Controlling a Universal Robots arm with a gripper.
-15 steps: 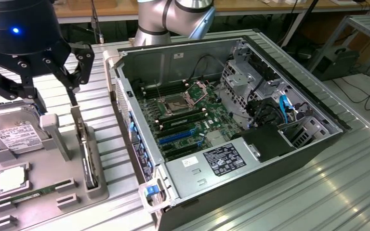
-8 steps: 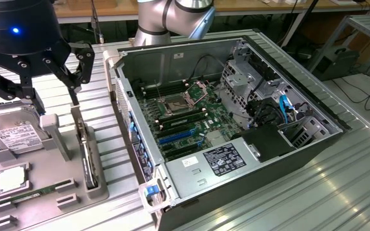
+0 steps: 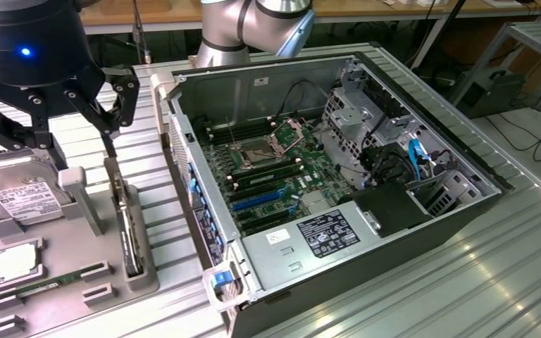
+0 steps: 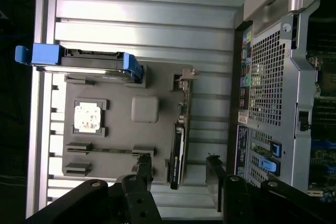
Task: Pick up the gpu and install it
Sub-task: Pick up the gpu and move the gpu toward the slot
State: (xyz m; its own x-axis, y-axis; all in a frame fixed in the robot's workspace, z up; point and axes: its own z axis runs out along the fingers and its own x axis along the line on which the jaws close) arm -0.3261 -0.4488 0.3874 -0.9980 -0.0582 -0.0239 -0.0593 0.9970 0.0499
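The gpu (image 3: 126,220) is a thin dark card standing on its edge in a slot of the grey holder tray (image 3: 92,232), to the exterior view's left of the open computer case (image 3: 327,176). My gripper (image 3: 84,158) hangs above the tray's far end, open, with nothing between its fingers. In the wrist view the gpu (image 4: 178,148) runs between my two black fingers (image 4: 144,169), and my gripper (image 4: 178,174) is still high above it. Its silver bracket end (image 4: 184,77) points away.
On the same tray sit a hard drive (image 3: 22,197) with blue rails (image 4: 79,61), a square processor (image 4: 88,116) and a narrow memory stick (image 4: 105,150). The case's motherboard (image 3: 270,169) lies exposed, with blue slots (image 3: 251,201). The ribbed metal table (image 3: 496,282) surrounds everything.
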